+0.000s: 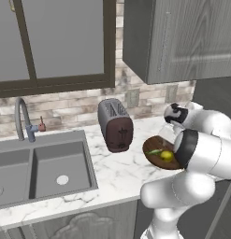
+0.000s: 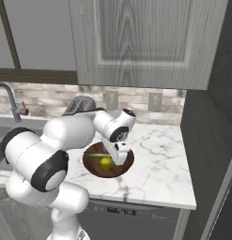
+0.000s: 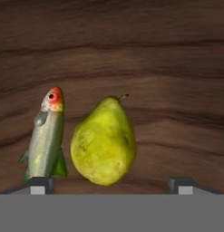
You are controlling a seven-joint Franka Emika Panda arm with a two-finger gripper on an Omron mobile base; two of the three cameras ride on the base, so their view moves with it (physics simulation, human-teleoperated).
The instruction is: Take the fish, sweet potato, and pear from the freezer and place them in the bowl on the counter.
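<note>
Left base view: the wide, shallow dark brown wooden bowl (image 1: 154,156) sits on the white marble worktop (image 1: 117,172), just right of the brown toaster (image 1: 116,125). Inside it lie the yellow-green pear (image 1: 167,155) and the slender grey-green fish (image 1: 155,151).

Right base view: the tool (image 2: 119,157) hangs directly over the bowl.

Hand view: the jaws stand wide apart and hold nothing; the pear lies between the fingertips (image 3: 40,185), beside the fish.

Judgement: the pear is delivered. No sweet potato is in the bowl; next, lift clear and return to the freezer.
</note>
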